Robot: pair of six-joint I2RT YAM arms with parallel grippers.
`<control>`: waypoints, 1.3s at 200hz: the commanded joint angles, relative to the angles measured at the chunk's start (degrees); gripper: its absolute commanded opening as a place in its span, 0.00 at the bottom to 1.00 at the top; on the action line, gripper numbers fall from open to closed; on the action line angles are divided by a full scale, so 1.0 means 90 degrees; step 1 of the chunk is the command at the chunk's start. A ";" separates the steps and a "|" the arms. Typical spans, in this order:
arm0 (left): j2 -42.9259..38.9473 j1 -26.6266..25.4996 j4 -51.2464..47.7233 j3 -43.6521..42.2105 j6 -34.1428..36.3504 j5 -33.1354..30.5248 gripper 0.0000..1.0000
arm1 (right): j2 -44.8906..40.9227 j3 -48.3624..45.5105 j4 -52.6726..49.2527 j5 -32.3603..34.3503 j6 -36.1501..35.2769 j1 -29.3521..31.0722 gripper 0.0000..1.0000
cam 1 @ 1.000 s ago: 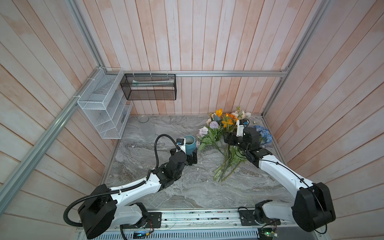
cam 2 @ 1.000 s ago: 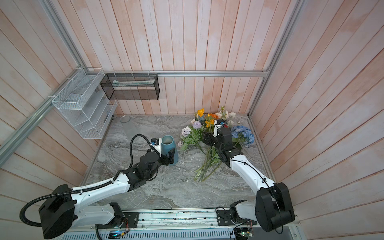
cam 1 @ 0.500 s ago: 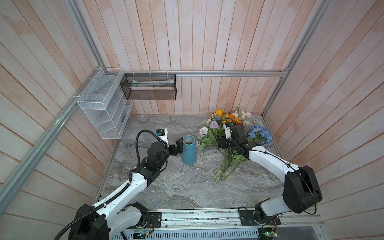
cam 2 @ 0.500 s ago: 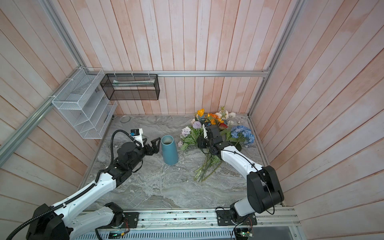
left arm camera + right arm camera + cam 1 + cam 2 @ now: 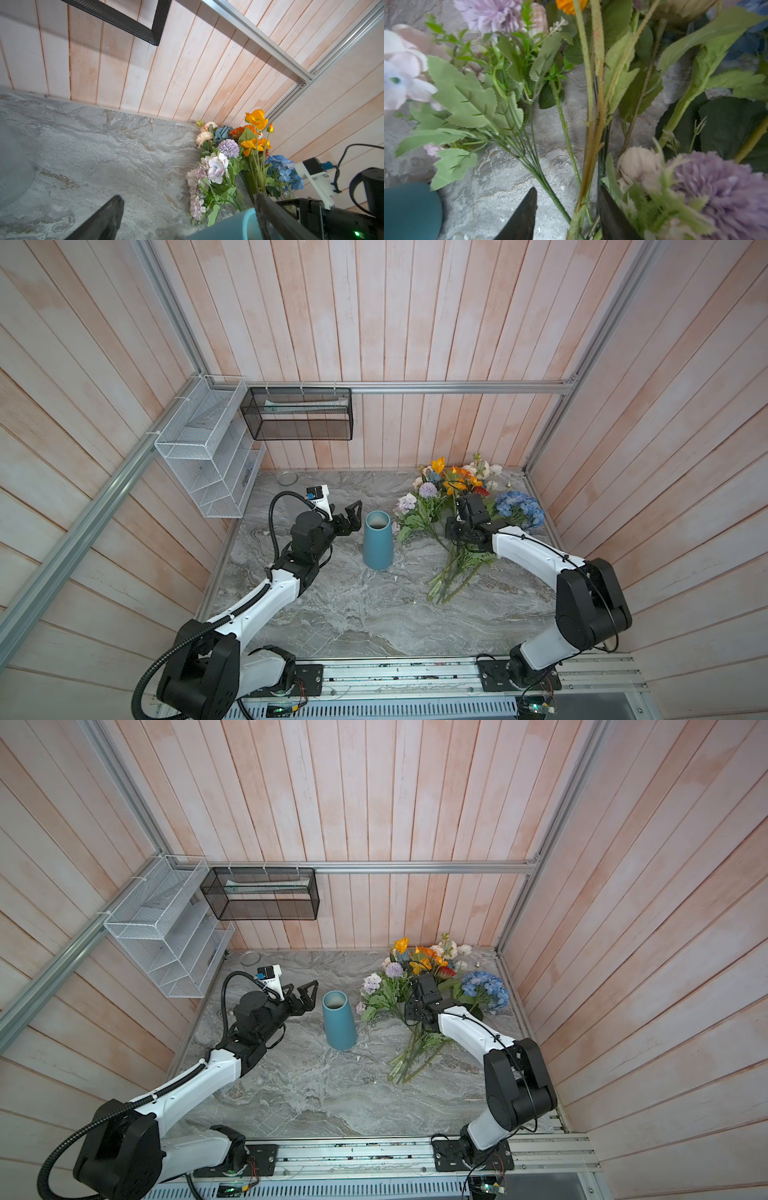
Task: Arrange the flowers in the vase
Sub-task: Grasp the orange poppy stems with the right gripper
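The teal vase stands upright mid-table, and its rim shows in the left wrist view. My left gripper hangs open just left of the vase's top, not touching it. The flowers lie in a heap at the back right, stems pointing toward the front. My right gripper is down on the stems. Its jaws stand apart around several green stems, with a gap still showing on one side.
A white wire rack hangs on the left wall and a black mesh basket on the back wall. A small glass dish lies at the table's back. The blue hydrangea lies close to the right wall.
My left gripper has drawn back leftward from the vase, which now stands free. My right gripper has moved down onto the stems, and its jaws have narrowed.
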 commanded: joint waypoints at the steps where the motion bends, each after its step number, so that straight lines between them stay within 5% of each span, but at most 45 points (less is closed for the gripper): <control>1: -0.0008 0.0030 0.0128 0.0050 -0.0052 0.0078 1.00 | 0.0224 0.0052 0.0108 0.0017 0.0284 -0.0144 0.46; 63: -0.0174 0.0041 -0.0034 -0.0123 -0.0085 -0.0090 1.00 | 0.0967 0.0517 0.0378 -0.0183 0.0337 -0.0300 0.27; 117: -0.0212 0.0039 -0.0047 -0.0173 -0.0080 -0.0139 1.00 | 0.0639 0.0435 0.0602 -0.0396 0.0368 -0.0395 0.00; 163: -0.0156 0.0037 0.0036 -0.0171 -0.0180 -0.0123 1.00 | -0.0145 0.0139 0.0784 -0.0396 0.0315 -0.0426 0.00; 222: -0.0127 0.0046 -0.0074 -0.0155 -0.0529 -0.0808 1.00 | -0.1239 -0.0333 0.1776 -0.1461 0.0242 -0.0822 0.00; 260: -0.0166 0.0056 0.0003 -0.0233 -0.0412 -0.0422 1.00 | -0.1610 -0.0078 0.2219 -0.2165 -0.0010 -0.0993 0.00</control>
